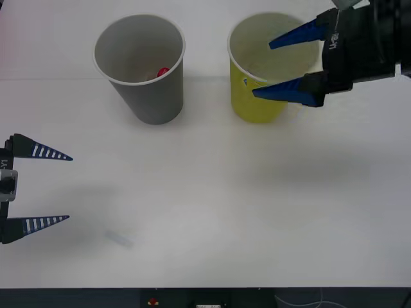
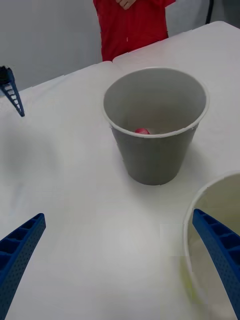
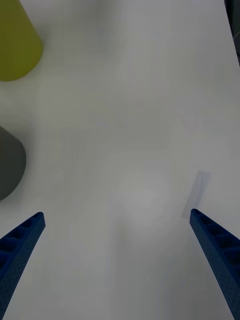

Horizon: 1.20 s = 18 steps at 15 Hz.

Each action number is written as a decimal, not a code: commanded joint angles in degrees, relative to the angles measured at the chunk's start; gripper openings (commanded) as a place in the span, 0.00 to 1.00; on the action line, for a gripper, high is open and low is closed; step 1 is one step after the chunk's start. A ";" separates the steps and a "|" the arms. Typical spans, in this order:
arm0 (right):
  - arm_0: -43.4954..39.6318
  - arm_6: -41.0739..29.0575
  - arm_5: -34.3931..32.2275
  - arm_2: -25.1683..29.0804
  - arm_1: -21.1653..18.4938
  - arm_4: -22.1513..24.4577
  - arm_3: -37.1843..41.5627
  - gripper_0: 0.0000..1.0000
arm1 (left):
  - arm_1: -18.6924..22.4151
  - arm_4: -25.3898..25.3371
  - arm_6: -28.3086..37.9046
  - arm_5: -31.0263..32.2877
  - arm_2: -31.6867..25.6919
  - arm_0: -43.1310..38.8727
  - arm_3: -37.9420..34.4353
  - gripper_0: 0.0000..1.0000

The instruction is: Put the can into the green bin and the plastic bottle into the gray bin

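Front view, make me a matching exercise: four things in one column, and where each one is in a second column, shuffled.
Things:
1. gray bin
2. green bin
3. left gripper
4. bottle

Places:
A. under the right gripper
B. inside a bin
C. low at the table's left edge, open
D. far left of the two bins

Pairs: 1-D, 2-A, 3-C, 4-B

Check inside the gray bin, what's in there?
A red cap shows low inside the gray bin, against its near wall, so the plastic bottle seems to be in. Its clear body is hidden by the wall. The right gripper hangs open over the green bin.
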<state>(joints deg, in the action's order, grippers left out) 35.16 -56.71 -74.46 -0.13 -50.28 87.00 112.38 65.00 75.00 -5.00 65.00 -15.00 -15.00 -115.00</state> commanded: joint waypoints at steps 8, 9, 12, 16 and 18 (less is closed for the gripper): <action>-29.71 22.26 -10.26 21.84 -4.82 -8.60 10.06 1.00 | 0.00 0.00 0.00 0.00 0.00 0.00 0.00 1.00; -31.47 24.11 -10.26 22.81 -5.53 -8.87 10.06 1.00 | 0.00 0.00 0.00 0.00 0.00 0.00 0.00 1.00; -37.10 29.38 -9.39 25.18 -7.28 -9.31 10.06 1.00 | 0.00 0.00 0.00 0.00 0.00 0.00 0.00 1.00; -43.60 37.91 -8.07 27.29 -8.16 -11.07 7.33 1.00 | 0.00 0.00 0.00 0.00 0.00 0.00 0.00 1.00; -44.74 42.74 -8.07 27.29 -8.34 -11.42 4.70 1.00 | 0.00 0.00 0.00 0.00 0.00 0.00 0.00 1.00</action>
<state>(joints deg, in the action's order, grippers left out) -9.28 -15.61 -82.54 27.16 -58.56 75.62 117.97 65.00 75.00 -5.00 65.00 -15.00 -15.00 -115.00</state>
